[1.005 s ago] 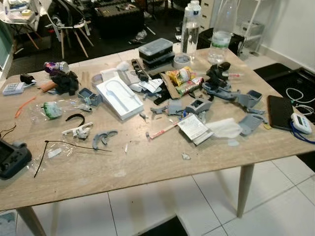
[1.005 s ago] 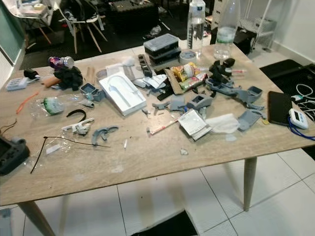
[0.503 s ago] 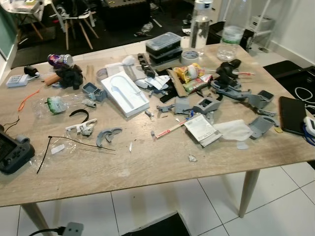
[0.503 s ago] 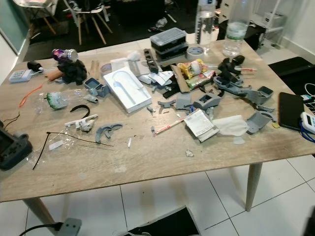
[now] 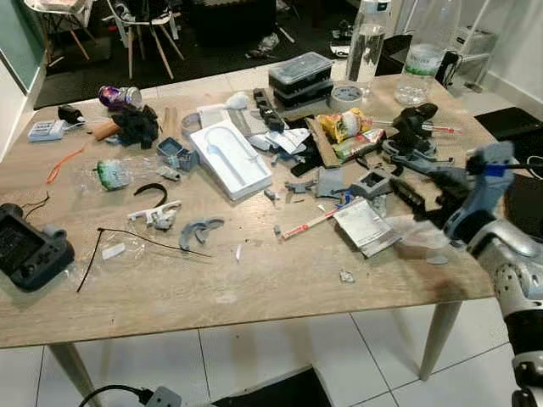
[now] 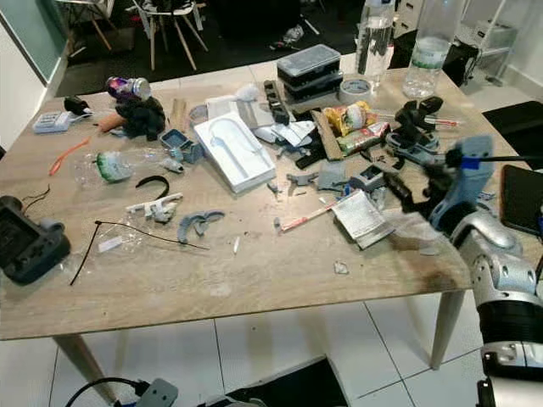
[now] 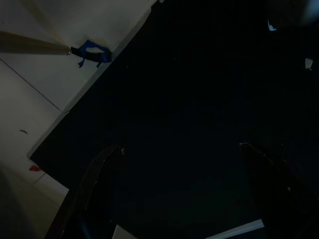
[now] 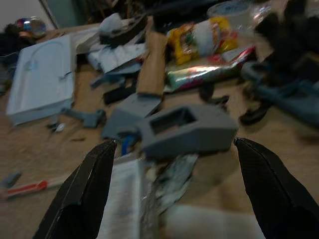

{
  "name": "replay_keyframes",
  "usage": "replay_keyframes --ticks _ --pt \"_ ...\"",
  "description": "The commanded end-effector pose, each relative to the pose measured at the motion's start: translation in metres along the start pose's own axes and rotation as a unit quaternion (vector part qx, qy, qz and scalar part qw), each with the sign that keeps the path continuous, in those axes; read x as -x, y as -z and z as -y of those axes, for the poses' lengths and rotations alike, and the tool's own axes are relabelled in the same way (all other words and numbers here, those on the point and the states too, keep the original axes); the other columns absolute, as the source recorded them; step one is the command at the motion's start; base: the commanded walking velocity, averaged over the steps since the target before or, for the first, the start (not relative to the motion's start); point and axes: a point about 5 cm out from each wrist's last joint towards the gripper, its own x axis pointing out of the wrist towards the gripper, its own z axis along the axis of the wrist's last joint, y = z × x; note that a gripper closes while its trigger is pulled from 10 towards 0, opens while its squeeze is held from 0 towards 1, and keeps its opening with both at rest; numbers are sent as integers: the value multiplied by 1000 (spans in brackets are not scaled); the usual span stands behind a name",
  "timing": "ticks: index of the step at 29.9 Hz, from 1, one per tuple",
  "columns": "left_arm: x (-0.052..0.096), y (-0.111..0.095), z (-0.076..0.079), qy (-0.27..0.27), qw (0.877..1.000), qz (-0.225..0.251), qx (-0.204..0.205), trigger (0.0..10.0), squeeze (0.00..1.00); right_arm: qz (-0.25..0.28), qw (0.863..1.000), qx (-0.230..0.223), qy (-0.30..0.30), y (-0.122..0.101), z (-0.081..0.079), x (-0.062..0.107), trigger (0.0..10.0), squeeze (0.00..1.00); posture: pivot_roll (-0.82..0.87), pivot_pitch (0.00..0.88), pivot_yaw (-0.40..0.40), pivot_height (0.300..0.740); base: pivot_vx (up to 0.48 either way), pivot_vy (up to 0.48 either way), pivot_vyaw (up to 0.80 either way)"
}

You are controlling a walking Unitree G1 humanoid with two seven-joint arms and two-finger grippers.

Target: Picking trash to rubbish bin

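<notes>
Our left gripper [image 7: 174, 199] hangs idle over a black object on the white floor, jaws wide. The right gripper [image 8: 169, 194] has just risen over the tabletop [image 5: 254, 288], jaws wide and empty, facing the grey plastic housing [image 5: 366, 226]: pickup is starting.

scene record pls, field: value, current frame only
surface: wooden table, cluttered
right gripper: open, raised over the table's right side, above the white packet
ahead of right fingers: grey plastic housing, snack wrappers beyond it
left gripper: open, idle over a black object on the white floor
other trash: white moulded tray, crumpled clear bottle, black cable tie
non-trash: black handheld controller at the left edge, two water bottles at the far edge
rubbish bin: cannot tell where
</notes>
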Motion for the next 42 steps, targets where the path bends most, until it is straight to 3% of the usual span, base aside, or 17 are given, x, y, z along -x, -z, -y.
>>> replay_keyframes --ticks 1,4,12,13,15,16,31,34,37,39,40,42 --pt "1 9 -5 -4 1000 -14 -11 10000 0 -40 999 -21 -28 16 -13 -3 10000 0 -96 80 57 740 0 0 0" --pt "1 7 -7 -7 1000 -10 -15 10000 0 -86 995 -40 -16 30 -16 -4 10000 0 -96 80 57 740 0 0 0" --pt "1 10 -4 -5 1000 -12 -16 10000 0 -118 991 -58 -18 42 -22 -7 10000 0 -103 82 60 740 0 0 0" --pt "1 11 -3 -4 1000 -13 -15 10000 0 -124 990 -64 -20 45 -23 -7 4941 0 -103 82 60 740 0 0 0" --pt "1 12 -3 -4 1000 -14 -15 10000 0 -129 989 -69 -21 47 -24 -7 4941 0 -103 82 60 740 0 0 0" --pt "1 14 -1 -2 1000 -15 -14 10000 0 -144 987 -76 -16 53 -26 -7 0 0 -101 84 56 740 0 0 0" --pt "1 16 0 -3 1000 -15 -8 10000 0 -164 984 -74 -2 57 -29 -12 0 0 -101 85 50 740 0 0 0" --pt "1 16 0 -3 1000 -15 -9 10000 0 -127 990 -56 -5 48 -28 -16 0 0 -107 85 51 740 0 0 0" --pt "1 16 0 -4 1000 -14 -9 10000 0 -50 998 -37 -14 26 -30 -20 0 0 -109 85 51 740 0 0 0" --pt "1 16 0 -5 1000 -13 -9 10000 0 -35 999 -33 -18 21 -30 -20 0 0 -109 85 51 740 0 0 0" --pt "1 16 1 -5 1000 -13 -9 10000 0 24 999 -28 -38 4 -36 -21 0 0 -109 85 51 740 0 0 0" --pt "1 16 1 -5 1000 -13 -10 10000 0 41 998 -27 -43 -1 -38 -22 0 0 -109 85 51 740 0 0 0"
